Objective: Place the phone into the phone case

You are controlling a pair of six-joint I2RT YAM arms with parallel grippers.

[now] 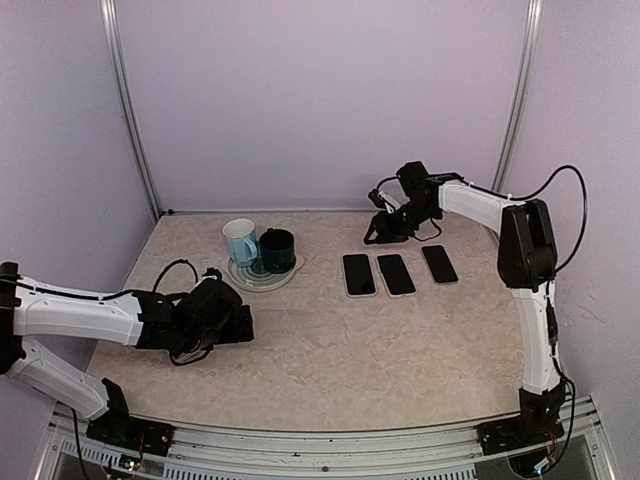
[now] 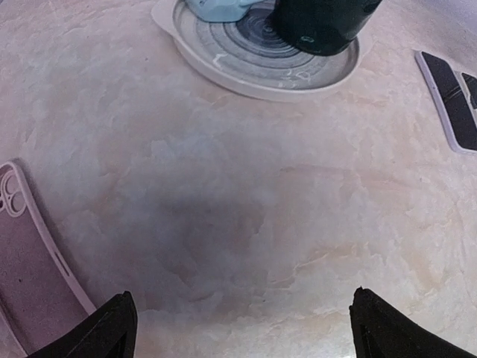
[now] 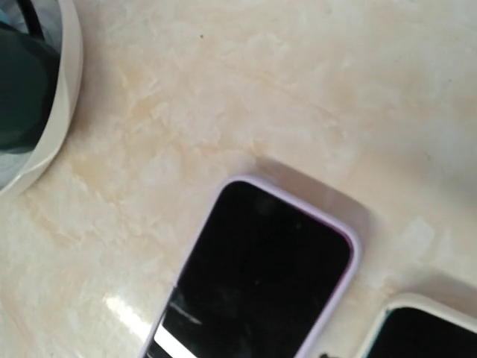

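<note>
1. Seemingly the seating step is near its end: the phone (image 3: 261, 276) lies flat and screen-up on the surface (image 1: 350, 350), a lilac rim closed round the corners in view.
2. It is leftmost in a row with the middle phone (image 1: 396, 274) and the far-right phone (image 1: 439, 264).
3. The right fingers (image 1: 383, 232) hover just behind that row; I cannot tell whether they are parted or closed.
4. The left fingers (image 2: 112, 332) are spread wide on nothing, low over the surface, just beside an empty case (image 2: 26, 268).
5. Any next phone must travel to that case, well apart.
6. The plate (image 1: 245, 281) with its pale blue mug (image 1: 240, 240) and dark mug (image 1: 277, 250) stands between.
</note>
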